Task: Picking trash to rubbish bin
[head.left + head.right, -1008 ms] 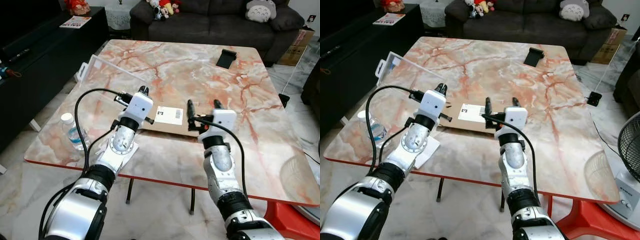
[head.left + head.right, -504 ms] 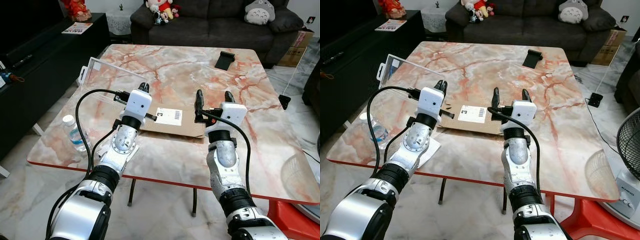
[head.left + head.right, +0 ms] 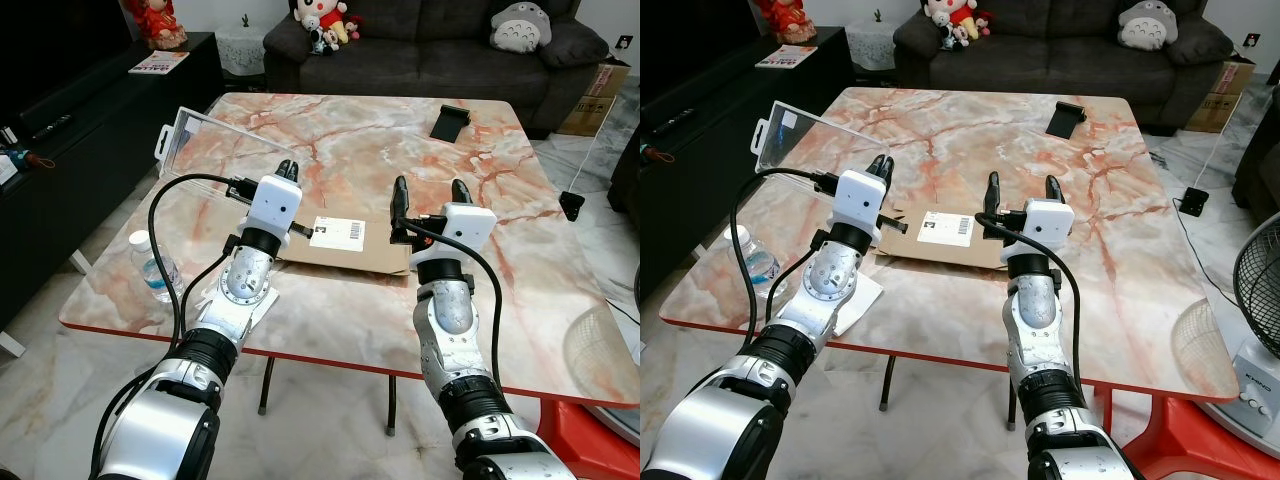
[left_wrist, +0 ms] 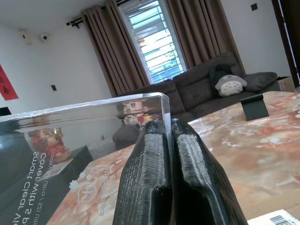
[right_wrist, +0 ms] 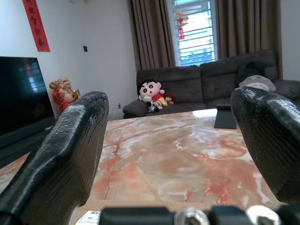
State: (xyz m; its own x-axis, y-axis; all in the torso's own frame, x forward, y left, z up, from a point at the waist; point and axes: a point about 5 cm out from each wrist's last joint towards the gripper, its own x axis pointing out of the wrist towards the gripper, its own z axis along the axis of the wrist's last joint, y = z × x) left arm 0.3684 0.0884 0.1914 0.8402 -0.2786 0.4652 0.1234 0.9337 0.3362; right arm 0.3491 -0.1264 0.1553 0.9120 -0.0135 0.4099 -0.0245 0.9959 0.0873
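A flat brown cardboard mailer with a white barcode label lies at the centre of the head views, on the near half of the pink-veined marble table. The left gripper hovers over the mailer's left end, its two black fingers closed on the edge of a clear plastic package (the left wrist view shows the edge between them). The right gripper is raised over the mailer's right end with its fingers spread wide and empty.

The clear plastic package is tilted in the upper left of the frame, held by the left gripper. A plastic water bottle stands at the table's left edge, and a piece of white paper lies under the left forearm near the front edge. A small black stand sits at the far right of the tabletop. Behind the table, a dark sofa carries plush toys and a grey round-eared cushion.
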